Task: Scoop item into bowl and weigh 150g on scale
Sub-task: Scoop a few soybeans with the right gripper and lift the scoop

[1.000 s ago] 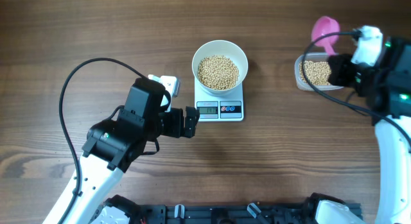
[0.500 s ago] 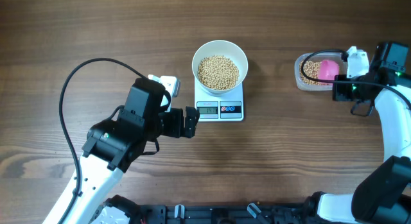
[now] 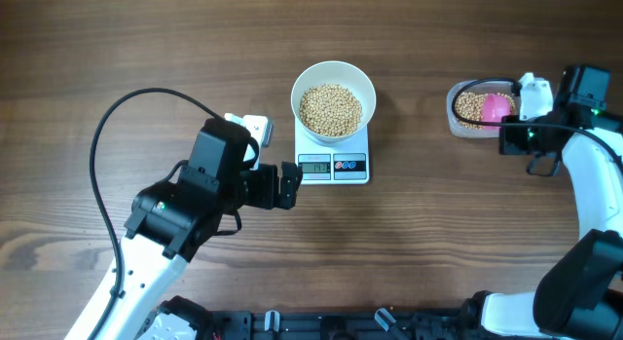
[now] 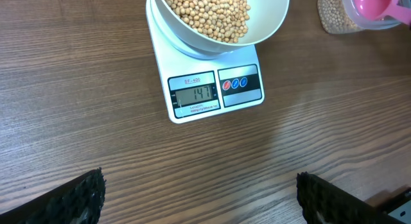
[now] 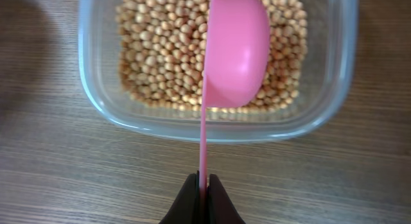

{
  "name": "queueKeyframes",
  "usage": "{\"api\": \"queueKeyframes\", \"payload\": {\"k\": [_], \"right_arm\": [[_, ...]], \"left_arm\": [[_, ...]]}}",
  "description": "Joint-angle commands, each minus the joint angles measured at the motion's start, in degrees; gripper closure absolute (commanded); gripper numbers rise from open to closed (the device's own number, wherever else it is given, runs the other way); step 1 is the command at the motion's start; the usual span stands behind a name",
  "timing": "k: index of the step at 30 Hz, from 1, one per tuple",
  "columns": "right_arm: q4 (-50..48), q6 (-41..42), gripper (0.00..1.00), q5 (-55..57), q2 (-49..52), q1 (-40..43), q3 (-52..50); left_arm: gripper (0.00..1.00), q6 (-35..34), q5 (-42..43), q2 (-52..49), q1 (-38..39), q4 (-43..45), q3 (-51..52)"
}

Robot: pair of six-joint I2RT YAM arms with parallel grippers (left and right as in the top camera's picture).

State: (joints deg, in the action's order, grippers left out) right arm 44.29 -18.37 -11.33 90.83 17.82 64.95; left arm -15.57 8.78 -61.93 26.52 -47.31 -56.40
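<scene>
Right fingers (image 5: 191, 199) are clamped on the pink scoop (image 5: 234, 47) over the tub (image 5: 90, 89); left fingers (image 4: 70, 201) are spread wide. Beans (image 4: 209, 12) are piled in the bowl (image 4: 270, 25) on the scale (image 4: 192, 63); display (image 4: 197, 94) reading 147 is legible from left wrist.

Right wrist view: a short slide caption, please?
Shut claw holds a pink scoop over beans in a clear tub.

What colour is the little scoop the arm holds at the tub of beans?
Bright pink, cup and thin handle alike. The right wrist view shows the scoop best.
</scene>
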Motion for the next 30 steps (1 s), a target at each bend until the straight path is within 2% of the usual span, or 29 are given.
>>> {"api": "queueKeyframes", "payload": {"k": [1, 3, 15, 18, 22, 28, 30], "right_arm": [[0.0, -0.8, 0.96, -2.5, 0.7, -1.4, -0.6], [-0.1, 2.1, 0.96, -3.7, 0.7, -1.4, -0.6], [0.3, 6.6, 0.96, -6.8, 0.7, -1.1, -0.5], [0.3, 8.1, 0.96, -12.5, 0.7, 0.5, -0.4], [1.7, 9.6, 0.96, -21.4, 0.7, 7.0, -0.4], [3.0, 13.0, 0.96, -24.8, 0.6, 9.4, -0.4], [3.0, 17.9, 0.96, -24.8, 0.4, 9.5, -0.4]], "left_arm": [[0.0, -0.3, -0.7, -0.1, 0.1, 0.1, 0.4], [0.0, -0.3, -0.7, -0.1, 0.1, 0.1, 0.4], [0.0, -0.3, -0.7, -0.1, 0.1, 0.1, 0.4], [0.0, -0.3, -0.7, -0.1, 0.1, 0.1, 0.4], [0.0, -0.3, -0.7, -0.1, 0.1, 0.1, 0.4], [0.0, -0.3, -0.7, -0.1, 0.1, 0.1, 0.4], [0.0, -0.3, -0.7, -0.1, 0.1, 0.1, 0.4]]}}
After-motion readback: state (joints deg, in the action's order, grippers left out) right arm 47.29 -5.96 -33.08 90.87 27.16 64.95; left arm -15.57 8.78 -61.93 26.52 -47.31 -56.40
